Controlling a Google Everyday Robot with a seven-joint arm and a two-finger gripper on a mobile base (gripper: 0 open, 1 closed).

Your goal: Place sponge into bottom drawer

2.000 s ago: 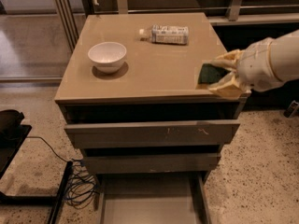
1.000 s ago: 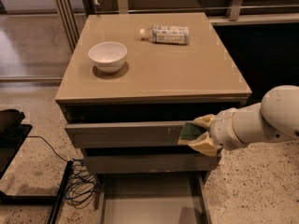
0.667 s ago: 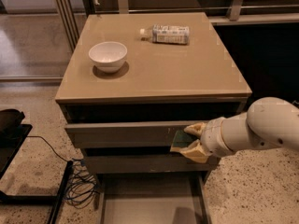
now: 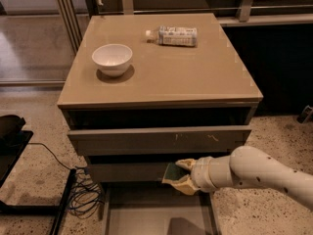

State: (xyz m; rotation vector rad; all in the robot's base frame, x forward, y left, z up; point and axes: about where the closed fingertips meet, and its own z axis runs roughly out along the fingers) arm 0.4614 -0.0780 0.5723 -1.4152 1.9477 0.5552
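The bottom drawer (image 4: 146,219) is pulled out at the foot of the cabinet, its flat grey floor showing. My gripper (image 4: 177,176) reaches in from the right on a white arm. It is shut on the sponge (image 4: 171,172), whose dark green top shows between the tan fingers (image 4: 185,184). The sponge hangs in front of the middle drawer's face, just above the back right part of the bottom drawer.
A white bowl (image 4: 112,58) and a lying plastic bottle (image 4: 172,35) sit on the cabinet top (image 4: 195,77). The top drawer (image 4: 156,140) with a scratched front is slightly out. Cables (image 4: 80,195) and a black object (image 4: 10,131) lie on the floor at left.
My gripper has carried the sponge from the cabinet top's right edge down and to the left, past the top drawer's front, to just above the bottom drawer.
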